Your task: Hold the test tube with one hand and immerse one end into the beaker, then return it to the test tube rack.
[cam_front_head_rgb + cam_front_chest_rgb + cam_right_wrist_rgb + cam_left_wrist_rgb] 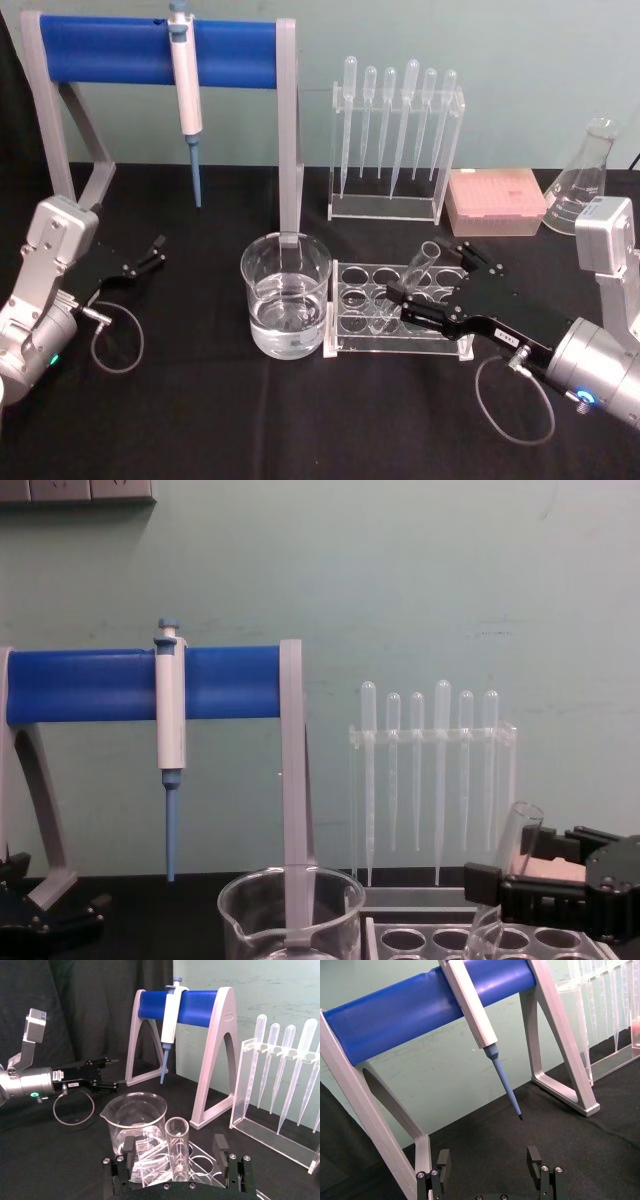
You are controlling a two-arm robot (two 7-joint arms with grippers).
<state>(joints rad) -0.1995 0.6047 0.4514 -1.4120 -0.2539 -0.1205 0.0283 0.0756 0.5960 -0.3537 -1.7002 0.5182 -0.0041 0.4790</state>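
**Right gripper [437,280] straddles the tube [418,270] in the rack [338,330].**
The tube leans in a rack hole just right of the beaker [262,300] (water inside). The fingers [220,1146] stand open on either side of it, and as far as I can judge they are not touching the glass. To grasp it well, centre the tube between the fingers and close gently on its upper part, above the rack. Then lift along the tube's tilt so the glass does not lever against the hole. The left gripper [152,255] is parked at the left of the worktop [200,400], fingers apart.
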